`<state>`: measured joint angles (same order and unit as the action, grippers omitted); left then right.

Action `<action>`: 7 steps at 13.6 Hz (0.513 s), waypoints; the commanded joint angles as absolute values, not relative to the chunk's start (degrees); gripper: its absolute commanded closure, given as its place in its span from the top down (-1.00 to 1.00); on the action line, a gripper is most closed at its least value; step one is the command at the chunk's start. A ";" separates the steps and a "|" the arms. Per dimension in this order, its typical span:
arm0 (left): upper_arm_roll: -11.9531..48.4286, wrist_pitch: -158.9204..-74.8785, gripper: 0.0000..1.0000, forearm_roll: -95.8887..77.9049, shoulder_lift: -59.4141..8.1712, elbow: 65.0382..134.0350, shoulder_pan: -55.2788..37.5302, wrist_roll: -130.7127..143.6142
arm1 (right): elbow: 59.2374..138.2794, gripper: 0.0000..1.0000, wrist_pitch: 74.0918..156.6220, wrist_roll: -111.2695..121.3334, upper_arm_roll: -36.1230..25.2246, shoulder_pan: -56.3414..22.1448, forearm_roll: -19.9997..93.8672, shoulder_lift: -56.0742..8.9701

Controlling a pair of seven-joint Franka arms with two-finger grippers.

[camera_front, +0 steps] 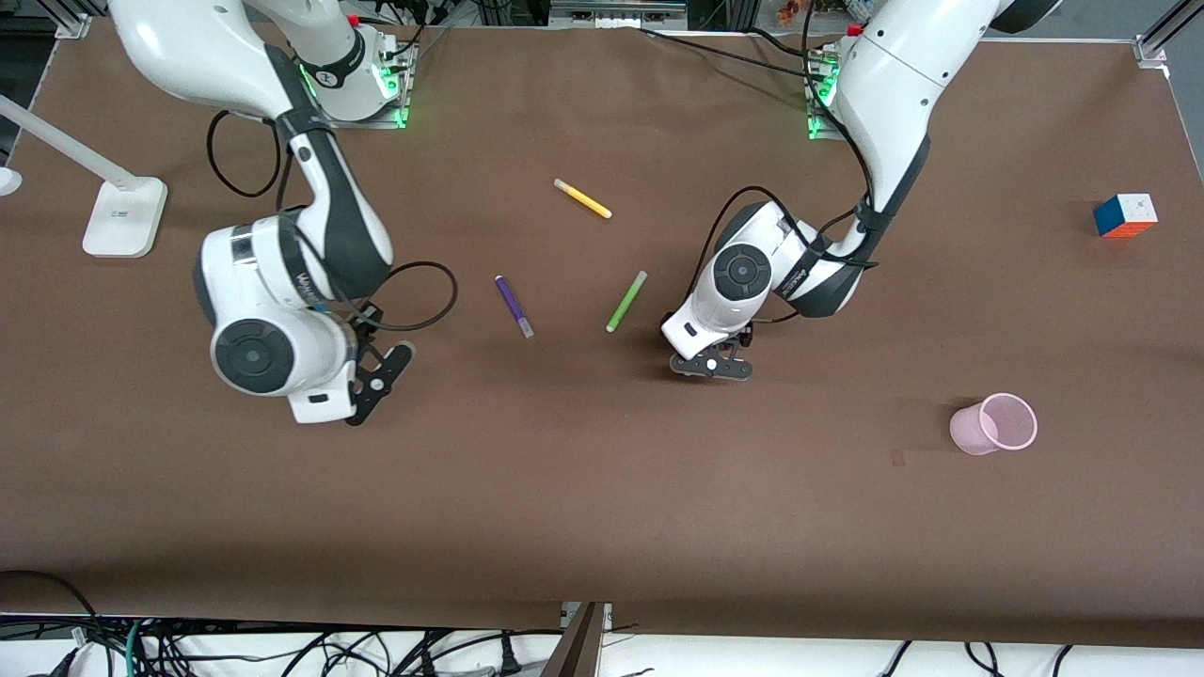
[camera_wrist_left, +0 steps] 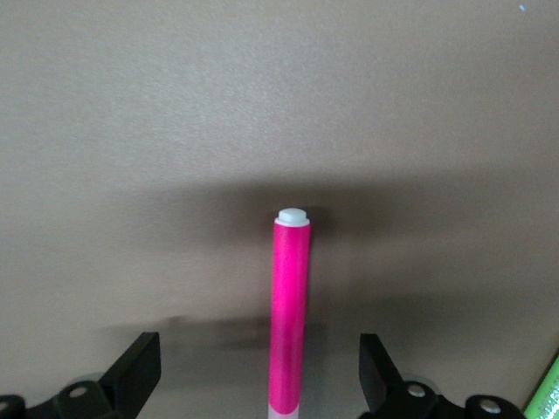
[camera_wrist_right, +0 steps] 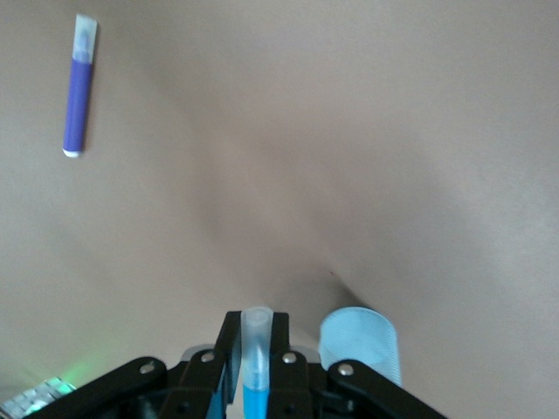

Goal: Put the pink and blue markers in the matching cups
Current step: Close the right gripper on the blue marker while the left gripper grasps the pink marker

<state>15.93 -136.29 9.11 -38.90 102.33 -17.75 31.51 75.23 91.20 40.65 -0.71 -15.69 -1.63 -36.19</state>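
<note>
The left gripper hangs low over the brown table, close to the lime-green marker, its jaws spread wide on either side of the slim magenta-pink marker lying between them, untouched as far as shows. The right gripper is clamped on the bright blue marker with its greyish cap, up beside the pale blue translucent cup. The pale pink translucent cup stands well apart from the green marker, toward the left arm's end. Risks: the round pink marker could roll or pivot if one finger meets it first; the blue one could clip the light cup's rim and tip it.
</note>
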 commanded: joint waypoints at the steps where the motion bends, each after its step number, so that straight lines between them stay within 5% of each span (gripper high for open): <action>1: 15.56 -137.28 1.00 11.25 -40.34 100.81 -18.63 32.70 | 74.18 -1.00 89.56 49.62 0.26 -11.44 4.62 -35.60; 7: 15.56 -138.69 -0.03 14.06 -41.13 100.81 -18.72 32.70 | 74.18 -1.00 84.83 75.81 0.09 0.07 23.44 -35.33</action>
